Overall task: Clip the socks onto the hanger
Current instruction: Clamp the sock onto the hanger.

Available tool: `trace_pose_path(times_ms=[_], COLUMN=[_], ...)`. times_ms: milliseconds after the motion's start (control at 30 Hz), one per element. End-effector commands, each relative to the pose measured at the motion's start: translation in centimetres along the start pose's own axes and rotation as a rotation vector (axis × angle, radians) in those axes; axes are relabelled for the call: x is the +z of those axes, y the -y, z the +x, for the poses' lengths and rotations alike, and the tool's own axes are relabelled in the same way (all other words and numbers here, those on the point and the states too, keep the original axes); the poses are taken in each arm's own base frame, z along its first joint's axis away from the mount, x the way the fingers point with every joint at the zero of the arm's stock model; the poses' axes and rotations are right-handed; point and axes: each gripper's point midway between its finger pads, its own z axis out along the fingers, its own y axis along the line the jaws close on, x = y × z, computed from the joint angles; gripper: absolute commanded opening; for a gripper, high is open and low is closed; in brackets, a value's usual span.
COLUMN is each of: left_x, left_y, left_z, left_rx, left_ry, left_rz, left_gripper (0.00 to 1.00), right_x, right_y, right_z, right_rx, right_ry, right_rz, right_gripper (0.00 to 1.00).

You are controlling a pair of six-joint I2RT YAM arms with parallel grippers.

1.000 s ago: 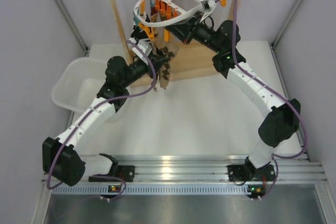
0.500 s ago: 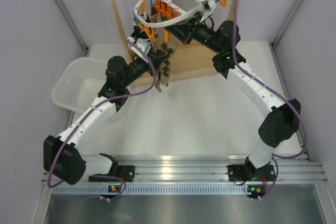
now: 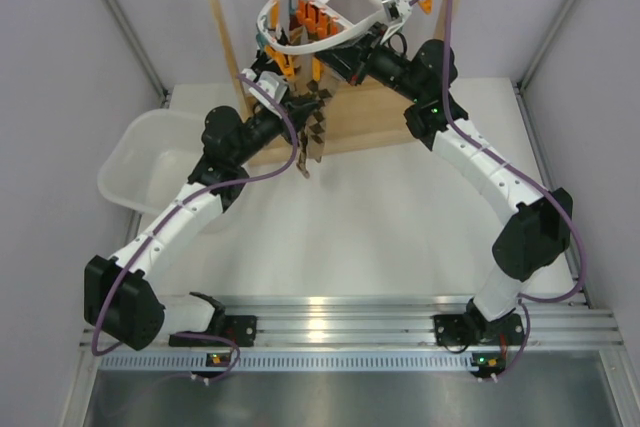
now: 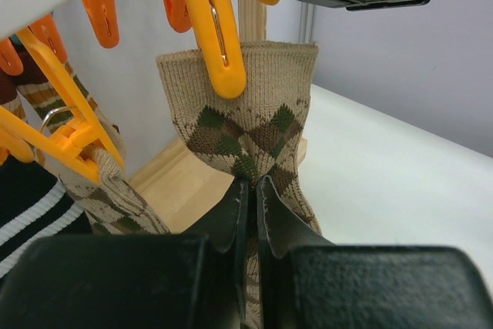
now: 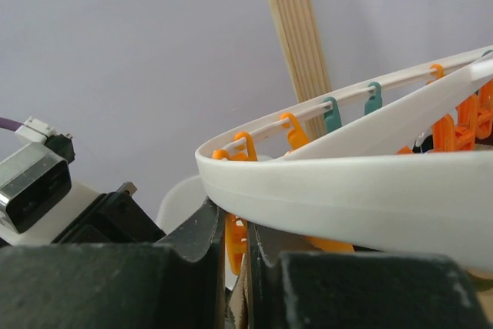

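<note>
A brown-and-tan diamond sock (image 4: 246,125) hangs with its cuff up under the white hanger (image 3: 268,9). An orange clip (image 4: 219,36) lies over the cuff's top edge. My left gripper (image 4: 253,190) is shut on this sock's middle, just below the cuff; it also shows in the top view (image 3: 298,109) with the sock (image 3: 316,132) dangling. My right gripper (image 5: 240,229) is shut on an orange clip (image 5: 233,240) right under the hanger's rim (image 5: 347,190); it also shows in the top view (image 3: 332,63). A second diamond sock (image 4: 108,190) hangs from a clip to the left.
A black sock with white stripes (image 4: 31,206) hangs at the far left. The light wooden stand (image 3: 222,37) carries the hanger, its base on the table behind. A white plastic tub (image 3: 140,152) sits at the left.
My left gripper has risen slightly toward the hanger with the sock, which now hangs a little higher. The right gripper stays at the clips.
</note>
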Motion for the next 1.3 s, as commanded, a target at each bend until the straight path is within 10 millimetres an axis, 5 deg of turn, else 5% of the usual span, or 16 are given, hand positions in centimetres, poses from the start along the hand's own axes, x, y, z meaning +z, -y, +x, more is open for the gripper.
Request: trace_pose_path(times_ms=[0,100,267,500,633,700,933,1167,1267], left_x=[0.6,0.7,0.7,0.8,0.9,0.9,-0.6,-4.6,-6.9], left_y=[0.1,0.0,-0.1,-0.2,-0.2,-0.2,0.2,0.3,0.1], left_z=[-4.1,-4.3,-4.7,-4.8,-4.4,-3.9,-2.8,-0.5,0.8], left_rx=[0.040,0.041,0.047,0.054,0.053,0.047,0.044,0.005,-0.032], left_ry=[0.118,0.123,0.134,0.137,0.124,0.107,0.043,-0.100,-0.189], left_rz=[0.004,-0.004,-0.005,-0.013,-0.014,-0.011,-0.016,-0.099,-0.140], left_gripper=[0.00,0.00,0.00,0.00,0.00,0.23,0.71,0.98,0.98], right_x=[-0.9,-1.0,-1.0,-1.0,-1.2,-1.4,-2.7,-5.1,-6.5], right_y=[0.3,0.2,0.1,0.0,-0.2,-0.3,-0.7,-0.9,-1.2], right_z=[-4.1,-4.1,-4.2,-4.1,-4.2,-4.1,-3.2,-1.0,0.4], right_rx=[-0.049,-0.047,-0.049,-0.044,-0.046,-0.045,-0.047,-0.038,-0.040], right_ry=[0.111,0.108,0.107,0.101,0.098,0.094,0.062,-0.004,-0.041], right_rz=[0.051,0.042,0.042,0.036,0.037,0.037,0.055,0.088,0.095], right_gripper=[0.08,0.28,0.34,0.62,0.68,0.70,0.72,0.75,0.79])
